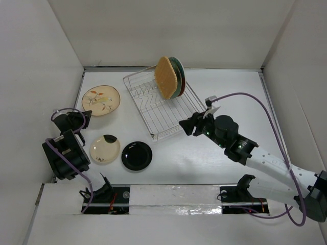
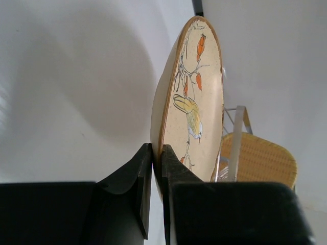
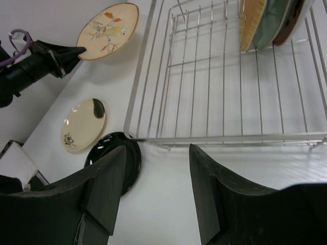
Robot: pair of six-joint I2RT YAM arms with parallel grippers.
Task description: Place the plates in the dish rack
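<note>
Nearest, at the six o'clock edge of the table [image 1: 179,171], sit the two arm bases. Just beyond them the glossy black plate [image 1: 136,155] and the cream plate [image 1: 105,149] with its dark mark lie flat side by side, almost touching, at about seven o'clock and not yet loaded. Further in, at nine o'clock, the left gripper [image 1: 86,114] has its fingers pressed nearly together on the near rim of the tan floral plate [image 1: 100,100]. The left wrist view shows the rim running into the thin slit between the pads, so it looks like a shallow edge pinch, with the plate itself held tilted above the table at ten o'clock. The right gripper [image 3: 156,148] hangs spread and holding nothing over the near corner of the dish rack [image 1: 158,109], which sits toward twelve o'clock. At the rack's far end the bamboo plate [image 3: 251,20], pale green plate [image 3: 271,23] and red plate [image 3: 292,23] stand on edge in neighbouring slots. The step in hand appears to be lifting the floral plate. With so little rim in the grip, it probably pays to raise it slowly and let it swing upright before carrying it toward twelve o'clock. It should then come down between free tines on the near side of the bamboo plate, edge first, without knocking the racked three. The right arm may need to steady the rack or stay out of the path. No brand, label or readable writing shows anywhere; the plates carry only painted birds, sprigs and a dark blot.
</note>
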